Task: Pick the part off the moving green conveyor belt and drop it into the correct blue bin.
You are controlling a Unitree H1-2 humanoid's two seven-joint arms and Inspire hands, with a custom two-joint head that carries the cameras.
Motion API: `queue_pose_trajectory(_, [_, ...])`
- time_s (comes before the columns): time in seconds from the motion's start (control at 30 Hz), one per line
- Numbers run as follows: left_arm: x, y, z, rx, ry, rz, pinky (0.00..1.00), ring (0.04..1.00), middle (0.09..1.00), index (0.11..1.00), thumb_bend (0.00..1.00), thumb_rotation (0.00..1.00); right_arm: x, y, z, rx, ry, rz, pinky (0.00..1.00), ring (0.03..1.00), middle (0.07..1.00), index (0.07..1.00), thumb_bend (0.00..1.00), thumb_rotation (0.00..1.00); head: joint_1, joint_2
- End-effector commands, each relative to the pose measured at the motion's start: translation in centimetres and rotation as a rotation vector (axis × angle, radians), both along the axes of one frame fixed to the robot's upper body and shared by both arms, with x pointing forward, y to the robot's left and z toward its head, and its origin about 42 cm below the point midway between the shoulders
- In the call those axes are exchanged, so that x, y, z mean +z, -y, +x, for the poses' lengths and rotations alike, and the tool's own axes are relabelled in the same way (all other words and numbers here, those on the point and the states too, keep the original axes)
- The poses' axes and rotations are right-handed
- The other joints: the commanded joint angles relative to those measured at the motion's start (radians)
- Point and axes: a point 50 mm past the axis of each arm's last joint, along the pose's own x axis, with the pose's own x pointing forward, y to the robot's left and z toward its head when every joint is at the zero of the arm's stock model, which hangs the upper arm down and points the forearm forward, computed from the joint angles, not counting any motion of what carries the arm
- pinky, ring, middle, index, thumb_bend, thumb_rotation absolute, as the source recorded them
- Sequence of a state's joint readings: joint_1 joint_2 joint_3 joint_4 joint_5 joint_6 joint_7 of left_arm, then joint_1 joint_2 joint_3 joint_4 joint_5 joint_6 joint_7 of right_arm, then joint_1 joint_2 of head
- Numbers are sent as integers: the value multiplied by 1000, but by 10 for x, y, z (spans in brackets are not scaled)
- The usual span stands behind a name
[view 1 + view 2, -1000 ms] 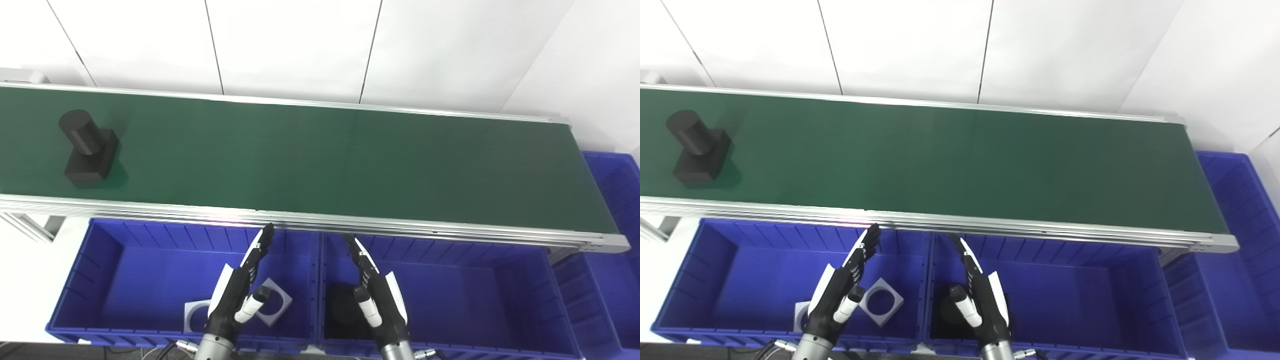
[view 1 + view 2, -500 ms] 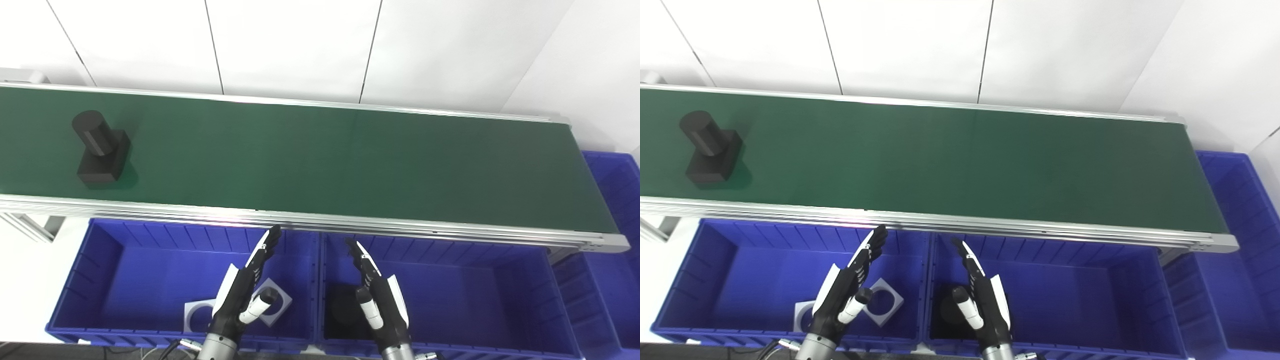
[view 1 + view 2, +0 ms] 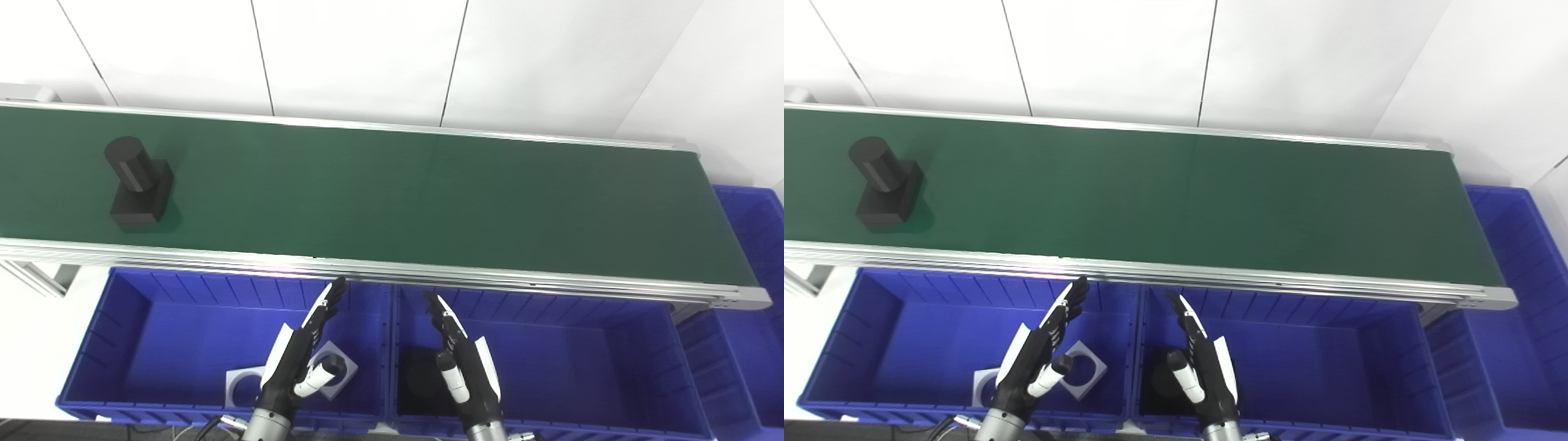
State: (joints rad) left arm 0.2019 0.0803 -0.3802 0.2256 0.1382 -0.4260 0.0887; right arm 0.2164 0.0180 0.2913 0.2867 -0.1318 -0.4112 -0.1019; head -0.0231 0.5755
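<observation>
A black part (image 3: 138, 184), a cylinder standing on a square base, rides the green conveyor belt (image 3: 392, 196) at its far left. My left hand (image 3: 298, 358) hovers open over the left blue bin (image 3: 128, 343), fingers stretched toward the belt. Over the middle blue bin (image 3: 582, 367) my right hand (image 3: 462, 361) is open too, holding nothing. Both hands are far right of the part and below the belt's near rail.
Two white square plates with round holes (image 3: 334, 367) lie in the left bin. A black part (image 3: 419, 380) lies in the middle bin. A third blue bin (image 3: 753, 257) stands beyond the belt's right end. A white wall runs behind the belt.
The black part has travelled rightward along the belt. My left hand has edged slightly right and my right hand has barely shifted; both stay open.
</observation>
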Motion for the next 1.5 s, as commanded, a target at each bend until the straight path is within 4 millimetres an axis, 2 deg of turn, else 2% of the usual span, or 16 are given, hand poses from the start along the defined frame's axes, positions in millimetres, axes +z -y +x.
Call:
queue_pose_trajectory(0.0, [7,6,5,-7,64,-10,931,956,952,947,893,948,6,-2,5,-8,68,23,971,973,965,921,959,1000,4,-11])
queue_pose_trajectory(0.03, [6,6,5,-7,65,-4,918,949,948,944,894,952,6,-1,5,-9,66,20,967,970,965,922,960,1000,4,-11])
queue_pose_trajectory(0.07, [4,7,6,-5,60,-1,911,945,945,941,895,955,4,-1,5,-10,62,16,965,969,965,922,960,1000,10,-36])
queue_pose_trajectory(0.17, [0,8,7,-1,47,-2,911,942,935,930,893,939,2,0,5,-8,56,7,958,963,963,920,954,1000,13,-49])
queue_pose_trajectory(0.2, [-2,8,7,-3,42,1,912,942,934,929,895,937,0,1,6,-9,50,5,958,962,964,921,952,1000,19,-76])
queue_pose_trajectory(0.37, [-8,10,10,-1,34,26,891,935,927,921,954,947,-6,4,8,-16,31,-4,951,955,956,912,969,1000,35,-107])
queue_pose_trajectory(0.5, [-10,11,11,5,32,32,863,918,913,909,982,940,-8,5,9,-18,29,-11,951,955,953,910,967,1000,40,-113])
queue_pose_trajectory(0.9, [-11,10,11,3,30,38,871,923,914,905,999,944,-7,5,9,-16,30,-2,958,962,960,914,969,1000,37,-113])
queue_pose_trajectory(1.13, [-11,18,12,-4,38,44,855,913,906,897,1000,957,-8,13,9,-12,24,-3,974,965,964,923,977,1000,122,-122])
queue_pose_trajectory(1.47, [-13,23,12,9,37,43,843,900,893,885,1000,930,-8,17,8,-11,26,-12,990,977,974,943,987,1000,140,-132])
